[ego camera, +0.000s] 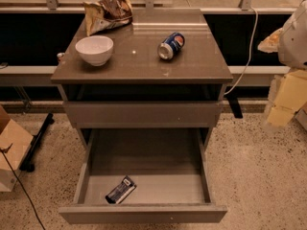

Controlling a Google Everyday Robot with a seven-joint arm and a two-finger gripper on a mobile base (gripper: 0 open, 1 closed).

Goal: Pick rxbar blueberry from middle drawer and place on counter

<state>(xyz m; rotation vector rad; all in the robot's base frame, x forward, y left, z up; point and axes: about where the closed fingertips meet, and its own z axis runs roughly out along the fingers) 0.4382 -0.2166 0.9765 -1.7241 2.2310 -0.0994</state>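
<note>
Dark wrapped bar (pixel 121 189) lies flat near-left in the open drawer (pixel 163 186); probably light, crinkly and slippery, so pinch across its narrow width. Meanwhile the gripper (pixel 295 35) is way off right, wide open.

The counter (pixel 144 61) in front of me carries 3 things: a white bowl (pixel 94 49) upright near its left edge, a blue soda can (pixel 171 45) lying on its side right of centre, and a crumpled snack bag (pixel 108 13) at the back left. My gripper (pixel 284 102) hangs off to the right, beside the counter.
</note>
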